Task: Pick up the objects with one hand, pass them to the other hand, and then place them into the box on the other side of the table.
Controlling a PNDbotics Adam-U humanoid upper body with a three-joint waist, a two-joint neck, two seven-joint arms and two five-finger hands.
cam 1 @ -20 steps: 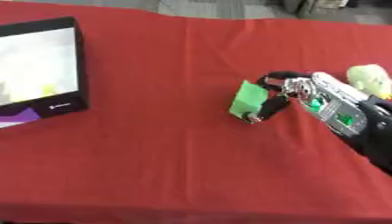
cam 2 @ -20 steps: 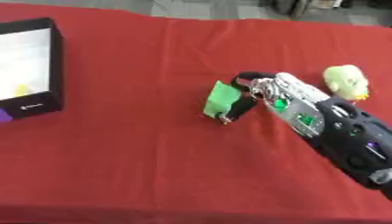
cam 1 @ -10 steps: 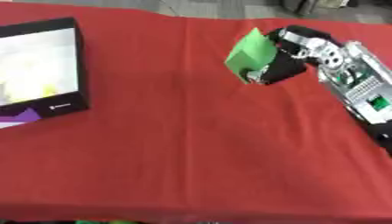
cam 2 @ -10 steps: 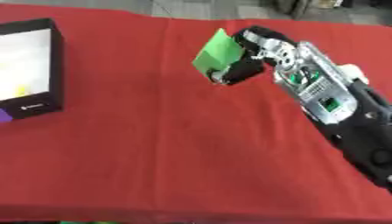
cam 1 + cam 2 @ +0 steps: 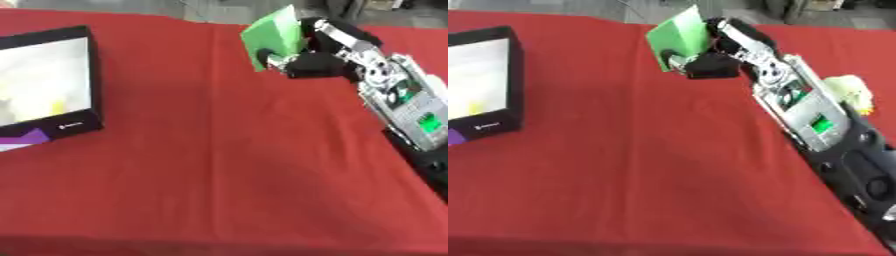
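Observation:
My right hand [image 5: 319, 52] is raised over the far middle of the red table [image 5: 219, 165], its fingers and thumb curled round a green block [image 5: 273, 34]. The block is tilted and held clear of the cloth. A black-walled box [image 5: 48, 82] with a pale inside stands at the left edge, with yellow and white things in it. A pale yellow-green object [image 5: 852, 91] lies on the cloth at the right, partly hidden behind my right forearm. My left hand shows in neither view.
My right forearm [image 5: 815, 130] crosses the right side of the table from the lower right corner. A purple and white patch [image 5: 19, 139] lies by the box's near corner. Red cloth stretches between the box and the arm.
My right hand has lifted the green block off the cloth and carried it up and away toward the far middle of the table. The whole view has also shifted.

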